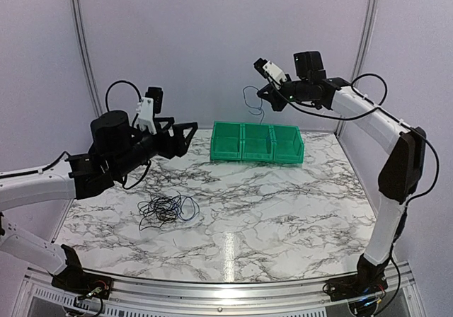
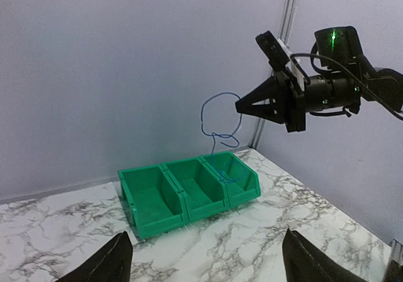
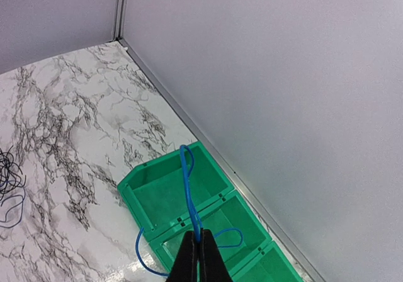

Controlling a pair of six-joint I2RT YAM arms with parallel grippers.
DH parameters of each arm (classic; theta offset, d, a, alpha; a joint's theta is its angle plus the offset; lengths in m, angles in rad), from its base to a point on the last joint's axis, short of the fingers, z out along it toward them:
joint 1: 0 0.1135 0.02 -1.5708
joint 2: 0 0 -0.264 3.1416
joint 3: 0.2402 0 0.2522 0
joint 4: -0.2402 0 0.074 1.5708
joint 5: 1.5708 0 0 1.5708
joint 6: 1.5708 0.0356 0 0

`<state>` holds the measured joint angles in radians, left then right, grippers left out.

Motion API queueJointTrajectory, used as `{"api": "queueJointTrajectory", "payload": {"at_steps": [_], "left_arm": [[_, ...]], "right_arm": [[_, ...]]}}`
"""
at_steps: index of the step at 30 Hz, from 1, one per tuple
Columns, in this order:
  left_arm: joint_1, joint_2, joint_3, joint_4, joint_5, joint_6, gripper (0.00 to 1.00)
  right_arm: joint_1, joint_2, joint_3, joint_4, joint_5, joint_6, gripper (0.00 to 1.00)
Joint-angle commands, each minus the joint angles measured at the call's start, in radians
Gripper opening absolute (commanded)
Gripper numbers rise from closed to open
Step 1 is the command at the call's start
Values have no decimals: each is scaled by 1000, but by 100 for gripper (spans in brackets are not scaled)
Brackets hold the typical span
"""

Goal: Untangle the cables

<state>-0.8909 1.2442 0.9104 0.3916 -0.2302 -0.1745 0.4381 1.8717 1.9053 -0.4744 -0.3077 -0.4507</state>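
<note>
Right gripper: the right gripper (image 1: 261, 93) hangs high over the far right of the table (image 1: 283, 211), its jaws pinched tight on a thin blue wire (image 1: 249, 102).
Blue wire: the wire droops from the closed tips in a loose loop and a curl, clear of the pale wall (image 1: 212, 34) behind it. Seen from the left wrist, the blue wire (image 2: 208, 109) runs down from the right gripper (image 2: 240, 106) towards the bins. Whether its lower end touches them cannot be told.
Wrist view, right: the blue wire (image 3: 187, 169) rises out of the right gripper (image 3: 198, 257) and crosses over the green compartments below.
Green bins: three joined green bins (image 1: 257, 142) sit in a row at the far side of the table, open tops up.
Tangle of cables: a tangle of cables (image 1: 166, 207), thin and dark, lies flat on the marble top at the near left, well apart from the bins. It is also glimpsed at the left edge of the right wrist view (image 3: 9, 175).
Left gripper: the left gripper (image 1: 185, 137) hovers above the table's left side, between the tangle and the bins. Its fingers (image 2: 107, 263) are spread wide, with nothing between them.
</note>
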Motion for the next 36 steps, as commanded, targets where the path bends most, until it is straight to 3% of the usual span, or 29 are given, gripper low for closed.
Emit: {"api": "queueJointTrajectory", "payload": {"at_steps": [1, 7, 23, 36], "left_arm": [[0, 11, 40, -83, -179, 127, 86], [15, 60, -14, -79, -315, 287, 89], [62, 23, -52, -88, -308, 239, 91], [62, -4, -55, -91, -308, 249, 91]], "right_arm": [[13, 56, 109, 15, -44, 26, 0], [59, 133, 187, 47, -26, -3, 0], [112, 384, 339, 161, 52, 6, 0], [82, 518, 342, 247, 151, 7, 0]]}}
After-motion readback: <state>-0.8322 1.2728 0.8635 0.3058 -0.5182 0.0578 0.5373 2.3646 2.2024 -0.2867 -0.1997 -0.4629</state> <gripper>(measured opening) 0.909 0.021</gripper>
